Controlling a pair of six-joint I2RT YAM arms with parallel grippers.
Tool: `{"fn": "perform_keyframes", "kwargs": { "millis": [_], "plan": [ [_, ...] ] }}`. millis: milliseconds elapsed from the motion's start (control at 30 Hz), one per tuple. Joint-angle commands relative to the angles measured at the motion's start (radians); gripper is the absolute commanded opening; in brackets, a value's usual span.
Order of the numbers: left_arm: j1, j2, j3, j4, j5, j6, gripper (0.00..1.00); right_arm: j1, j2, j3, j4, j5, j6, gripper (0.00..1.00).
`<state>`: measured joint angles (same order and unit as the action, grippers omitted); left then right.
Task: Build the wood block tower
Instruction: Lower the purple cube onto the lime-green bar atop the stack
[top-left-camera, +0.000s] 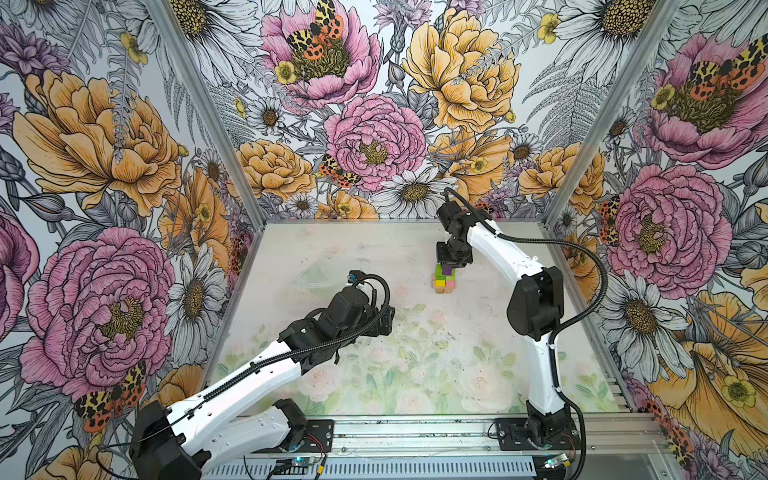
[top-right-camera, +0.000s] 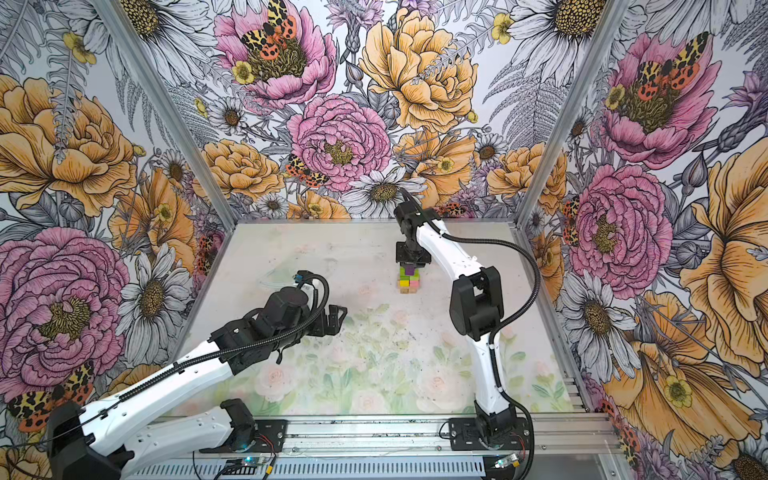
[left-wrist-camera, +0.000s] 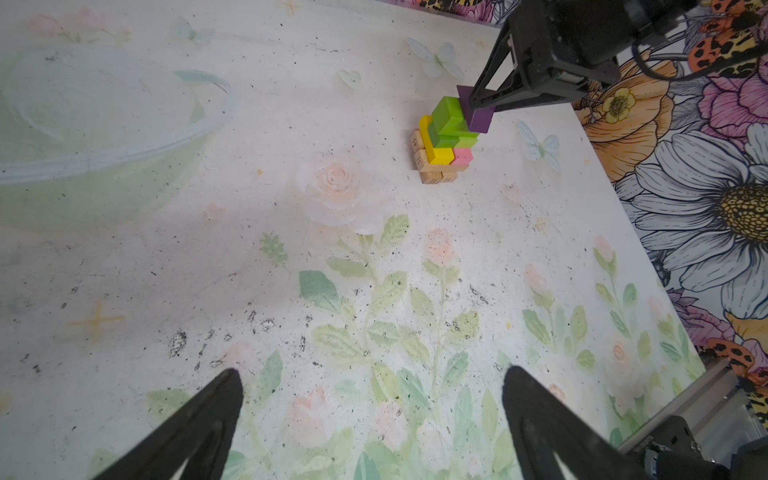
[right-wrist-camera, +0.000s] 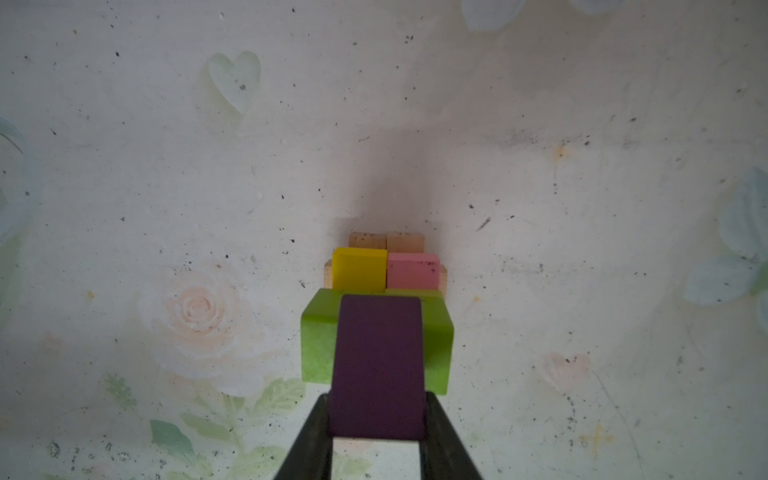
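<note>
The wood block tower (top-left-camera: 444, 281) (top-right-camera: 408, 281) stands toward the back of the table, right of the middle. In the left wrist view its tan oblongs (left-wrist-camera: 432, 176) lie at the base, with a yellow oblong (left-wrist-camera: 440, 153) and a pink oblong (left-wrist-camera: 462, 156) on them and green blocks (left-wrist-camera: 449, 118) above. My right gripper (right-wrist-camera: 378, 405) is shut on the purple peaked piece (right-wrist-camera: 378, 365) (left-wrist-camera: 480, 118) and holds it over the lime brick (right-wrist-camera: 316, 345) at the tower's top. Whether the two touch I cannot tell. My left gripper (left-wrist-camera: 370, 378) (top-left-camera: 385, 321) hangs open and empty over the table's left-middle.
A pale see-through bowl (left-wrist-camera: 104, 137) (top-left-camera: 316, 277) sits left of the tower, behind the left arm. Flowered walls close the table (top-left-camera: 457, 357) on three sides. A metal rail (top-left-camera: 415, 432) with both arm bases runs along the front edge.
</note>
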<state>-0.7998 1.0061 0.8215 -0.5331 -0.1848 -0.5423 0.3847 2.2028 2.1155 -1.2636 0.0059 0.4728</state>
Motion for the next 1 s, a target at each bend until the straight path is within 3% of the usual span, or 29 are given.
{"fn": "perform_keyframes", "kwargs": {
  "millis": [0,533,967],
  "plan": [
    [0.012,-0.008,0.034,0.022,0.023,0.013,0.99,-0.01,0.022,0.029,0.014,0.005,0.004,0.27],
    [0.011,-0.003,0.036,0.022,0.019,0.01,0.99,-0.018,0.037,0.046,0.013,-0.001,-0.001,0.29],
    [0.01,-0.017,0.034,0.024,-0.005,0.006,0.99,-0.018,0.04,0.04,0.012,-0.011,-0.001,0.36]
  ]
}}
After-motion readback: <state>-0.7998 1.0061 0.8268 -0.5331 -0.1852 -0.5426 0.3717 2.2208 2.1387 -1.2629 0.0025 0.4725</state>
